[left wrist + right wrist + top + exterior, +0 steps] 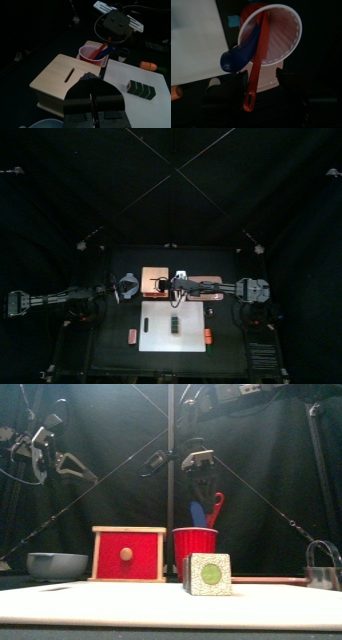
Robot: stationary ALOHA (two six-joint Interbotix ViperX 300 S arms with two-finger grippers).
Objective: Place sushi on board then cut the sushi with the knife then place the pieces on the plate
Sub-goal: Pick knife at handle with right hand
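The dark green sushi roll [207, 574] stands on the white cutting board [94, 606], seen from above as the sushi roll [175, 323] in the board's [191, 343] middle. Behind the board stands a red cup [195, 544] holding a blue knife [241, 52] and a red knife [254, 75]. My right gripper [198, 459] hangs straight above the cup, open, its jaws either side of the red knife's handle without touching it. My left gripper [95, 100] is shut and empty, above the blue-grey bowl. The pink tray [210, 294] lies behind the board at the right.
A blue-grey bowl [58, 565] sits left of the wooden box with its red drawer front [128, 554]. A metal cutter [322, 569] stands at the far right. Small pink and orange toys lie at the board's left [131, 335] and right [210, 335] edges.
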